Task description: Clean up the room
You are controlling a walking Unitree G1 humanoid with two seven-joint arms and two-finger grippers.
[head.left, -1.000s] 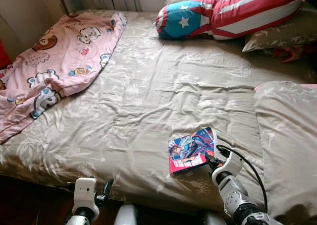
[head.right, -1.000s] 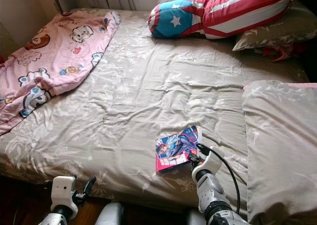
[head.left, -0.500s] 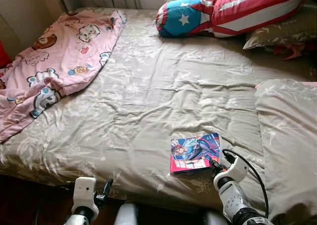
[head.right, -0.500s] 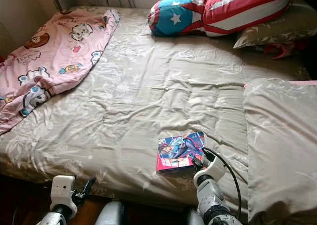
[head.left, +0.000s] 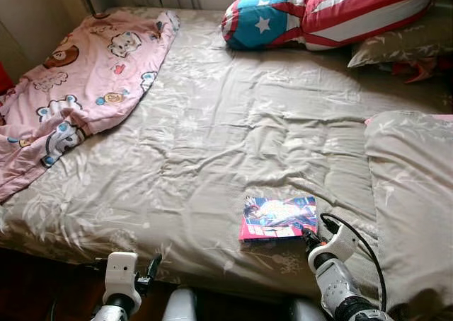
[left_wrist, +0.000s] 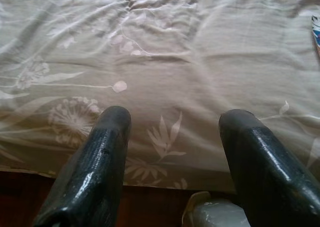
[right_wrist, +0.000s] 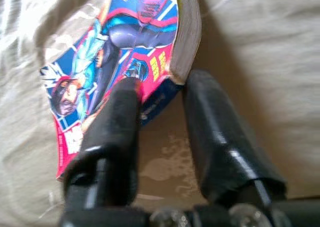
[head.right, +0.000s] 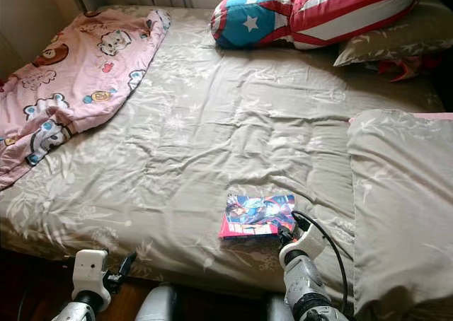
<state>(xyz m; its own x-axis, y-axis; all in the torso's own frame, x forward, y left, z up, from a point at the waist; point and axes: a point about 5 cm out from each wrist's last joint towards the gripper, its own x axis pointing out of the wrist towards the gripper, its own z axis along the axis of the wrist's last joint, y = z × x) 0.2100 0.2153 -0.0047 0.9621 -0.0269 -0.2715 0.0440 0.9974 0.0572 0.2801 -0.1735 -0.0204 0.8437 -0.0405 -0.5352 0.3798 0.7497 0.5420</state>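
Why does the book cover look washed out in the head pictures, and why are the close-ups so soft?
Left eye view: light from the bed's far end glares off the glossy book, whitening its cover. Right wrist view: the right gripper sits so near that its fingers and the cover blur. Left wrist view: the left gripper is blurred, the bedspread beyond sharper.

A wide bed [head.left: 212,123] covered by a wrinkled beige quilt with a pale leaf pattern. A pink cartoon-print blanket [head.left: 78,88] lies crumpled on one side. A red, white and blue star pillow [head.left: 325,13] rests by the head, beside beige pillows [head.left: 407,45]. Dark wooden floor [head.left: 42,286] shows below the bed's edge.
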